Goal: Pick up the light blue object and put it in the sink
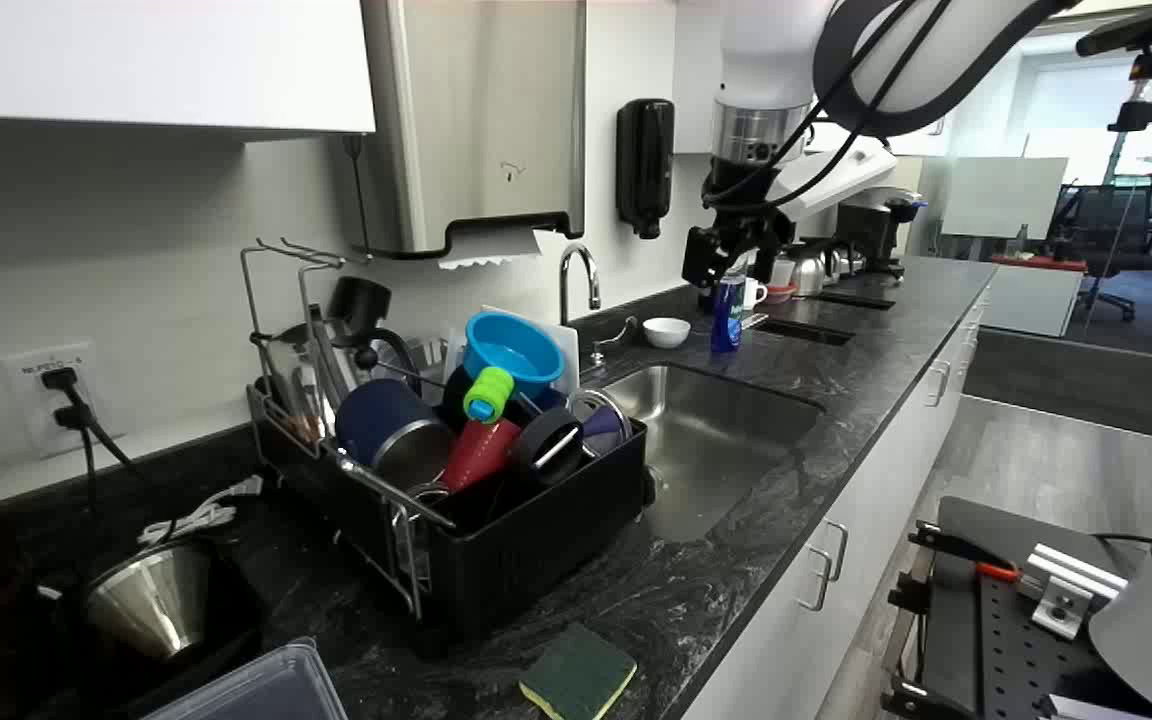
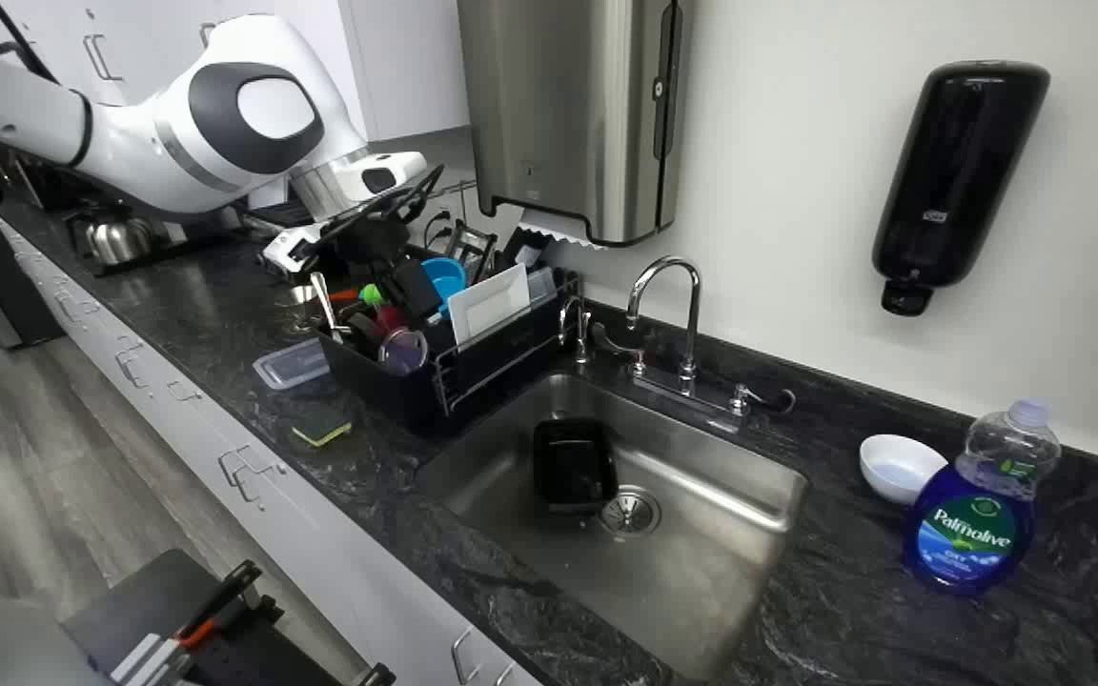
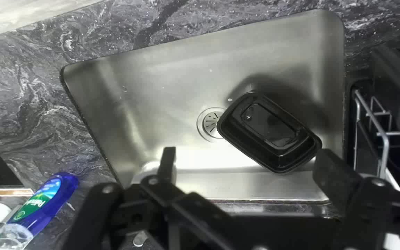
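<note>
“Sitting up high in the black dish rack point(image 1: 546, 535), that's our light blue bowl point(image 1: 513, 350), isn't it?”

“Yes, we can pick it out in both exterior views. It rests near a navy vessel point(image 1: 388, 428) and a squarish white plate point(image 2: 490, 303), and in an exterior view a bright green piece point(image 1: 492, 385) covers a little of it.”

“And the jaws?”

“Released. In the wrist view we see them spread wide, with the steel sink point(image 3: 158, 86) showing between them.”

“So our bowl has yet to reach the sink.”

“Right. The rack that holds it stands just beside the sink.”

“What do we have in there, then?”

“A black container point(image 3: 269, 126), just beside the drain point(image 3: 210, 121).”

“And on the dark desk point(image 2: 844, 591) around it?”

“We have a white bowl point(image 2: 900, 467) near a blue soap bottle point(image 2: 973, 519), on the side away from the rack, and a sponge point(image 1: 578, 670) near the rack. In an exterior view the arm point(image 2: 196, 133) hides part of that rack from us.”
</note>
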You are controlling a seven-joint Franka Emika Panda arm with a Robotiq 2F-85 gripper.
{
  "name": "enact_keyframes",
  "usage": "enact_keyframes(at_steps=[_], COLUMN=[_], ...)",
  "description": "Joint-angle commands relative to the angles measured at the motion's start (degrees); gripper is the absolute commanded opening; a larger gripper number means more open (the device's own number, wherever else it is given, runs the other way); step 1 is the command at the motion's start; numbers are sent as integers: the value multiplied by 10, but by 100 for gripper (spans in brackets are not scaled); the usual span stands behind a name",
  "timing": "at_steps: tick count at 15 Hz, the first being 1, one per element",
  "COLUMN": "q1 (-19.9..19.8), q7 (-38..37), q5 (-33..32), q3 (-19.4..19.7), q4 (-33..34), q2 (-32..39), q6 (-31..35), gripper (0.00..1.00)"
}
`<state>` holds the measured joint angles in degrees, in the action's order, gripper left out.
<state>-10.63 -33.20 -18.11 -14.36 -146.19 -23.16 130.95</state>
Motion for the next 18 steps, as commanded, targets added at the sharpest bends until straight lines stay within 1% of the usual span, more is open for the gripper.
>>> enact_keyframes(at_steps=[1, 10, 11, 14, 18], q1=[17, 17, 23, 57, 106], q7=[-6, -6, 5, 56, 136], q5=[-8, -8, -1, 29, 66], q3=[16, 16, 20, 39, 43], q4=[1, 1, 2, 3, 9], q2=[2, 2, 2, 1, 7], q6=[-3, -3, 0, 35, 85], gripper=[100, 100, 100, 100, 100])
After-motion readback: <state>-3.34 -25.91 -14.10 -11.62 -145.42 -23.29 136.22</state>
